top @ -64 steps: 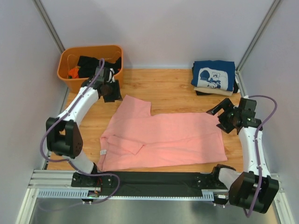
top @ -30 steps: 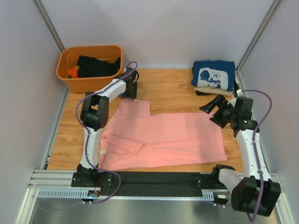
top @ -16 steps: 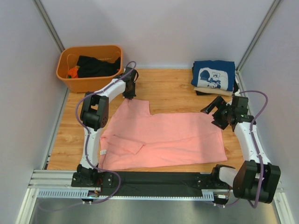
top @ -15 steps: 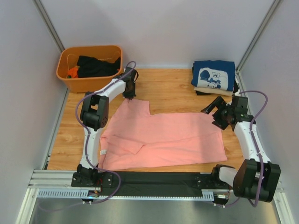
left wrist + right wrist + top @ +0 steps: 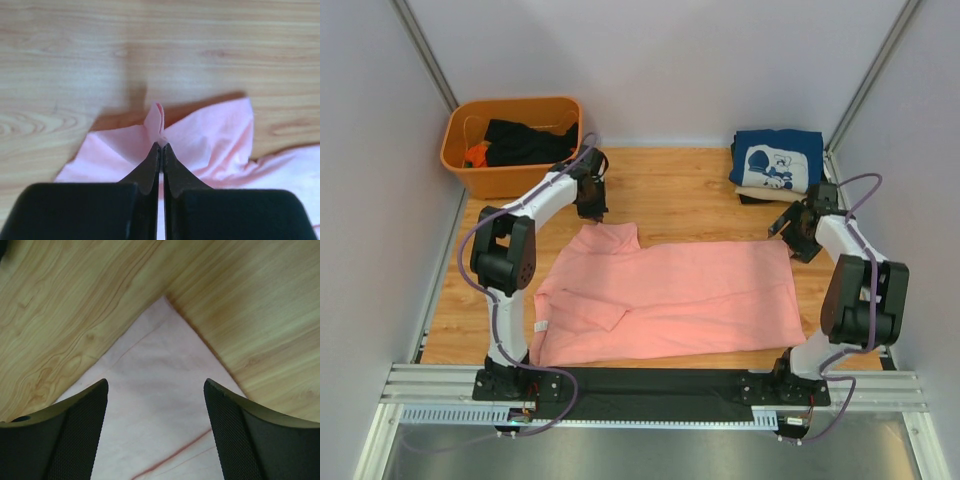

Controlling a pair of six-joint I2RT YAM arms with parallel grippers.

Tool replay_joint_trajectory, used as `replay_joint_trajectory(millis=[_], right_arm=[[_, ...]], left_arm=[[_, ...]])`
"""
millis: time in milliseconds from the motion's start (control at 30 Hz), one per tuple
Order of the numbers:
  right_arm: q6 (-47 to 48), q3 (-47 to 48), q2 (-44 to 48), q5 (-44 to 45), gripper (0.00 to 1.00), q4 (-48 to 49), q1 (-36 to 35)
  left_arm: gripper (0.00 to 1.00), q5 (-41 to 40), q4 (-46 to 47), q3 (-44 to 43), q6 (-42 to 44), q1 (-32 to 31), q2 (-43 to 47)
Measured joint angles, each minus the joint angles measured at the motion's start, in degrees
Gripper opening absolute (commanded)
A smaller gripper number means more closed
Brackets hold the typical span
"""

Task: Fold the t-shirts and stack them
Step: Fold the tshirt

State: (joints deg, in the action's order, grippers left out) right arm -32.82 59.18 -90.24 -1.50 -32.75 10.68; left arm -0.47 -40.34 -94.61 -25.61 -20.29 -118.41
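shifted since the earlier top view: left hand [image 5: 599, 214] away from the orange tub [image 5: 510, 104] and down onto the far-left corner of the pink t-shirt [image 5: 670, 295]; right hand [image 5: 792, 236] drawn in over the far-right corner. raised a little as well, that left corner, puckered now where flat before.

from above: pink t-shirt spread on the wooden surface [image 5: 690, 180], long axis running left to right, one hand at each far corner, near edge close to the arm bases. folded stack [image 5: 775, 195] at the far right, navy t-shirt [image 5: 778, 160] on top, just beyond the right hand. dark t-shirts [image 5: 525, 140] lying in the tub.

from the left wrist: left hand [image 5: 160, 148] closed tight, gripping a pinched-up ridge of the pink t-shirt [image 5: 210, 140], bare surface [image 5: 150, 40] beyond.

from the right wrist: right hand [image 5: 156, 390] open, fingers [image 5: 80, 420] standing astride the pointed corner of the pink t-shirt [image 5: 160, 360], cloth flat on the surface [image 5: 75, 300] and not gripped; cannot tell whether already touching.

judged from this: a grip on the right corner wanted next, then both far corners carried toward the near edge, across the short axis. equally near, each hand to its own corner, so no reaching across.
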Motion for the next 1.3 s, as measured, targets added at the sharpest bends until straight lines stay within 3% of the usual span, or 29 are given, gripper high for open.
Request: replay_joint_trajectory(millis=[200,333,467,633,733,767,833,1067,1300], right_arm=[[0.5,7.4,-10.9,3.6,0.68,-0.3,0.0],[1.4,10.4,-14.3,4.3,0.61,-0.8,0.0],[2.3,12.4,-16.5,5.2,0.44,-0.6,-0.1],[2.7,12.1,-17.7,5.5,0.38,-0.3,-0.2],[2.9,11.8,-17.7,5.5,0.25,0.1,-0.2],[3.0,11.7,-17.7,5.5,0.11,0.2,-0.2],[3.3,11.5,-17.7,5.4,0.0,0.5,-0.2],[3.1,11.1,-16.7,3.9,0.0,0.3,-0.7],[3.8,8.1,-5.8,3.0,0.0,-1.2,-0.9]], left_arm=[[0.0,1.4,0.2,4.1,-1.1,-0.2,5.8],[0.0,2.1,0.5,5.8,-1.4,-0.3,6.3],[0.0,2.5,0.5,6.4,-1.7,-0.3,6.3],[0.0,2.8,0.7,6.4,-1.8,-0.3,6.3],[0.0,2.8,0.8,6.5,-2.0,-0.3,6.3],[0.0,2.8,0.8,6.5,-2.1,-0.3,6.3],[0.0,2.8,0.9,6.7,-2.2,-0.3,6.3],[0.0,2.3,0.5,9.3,-2.6,-0.3,9.3],[0.0,-0.1,-0.9,15.0,-3.8,-1.8,22.6]])
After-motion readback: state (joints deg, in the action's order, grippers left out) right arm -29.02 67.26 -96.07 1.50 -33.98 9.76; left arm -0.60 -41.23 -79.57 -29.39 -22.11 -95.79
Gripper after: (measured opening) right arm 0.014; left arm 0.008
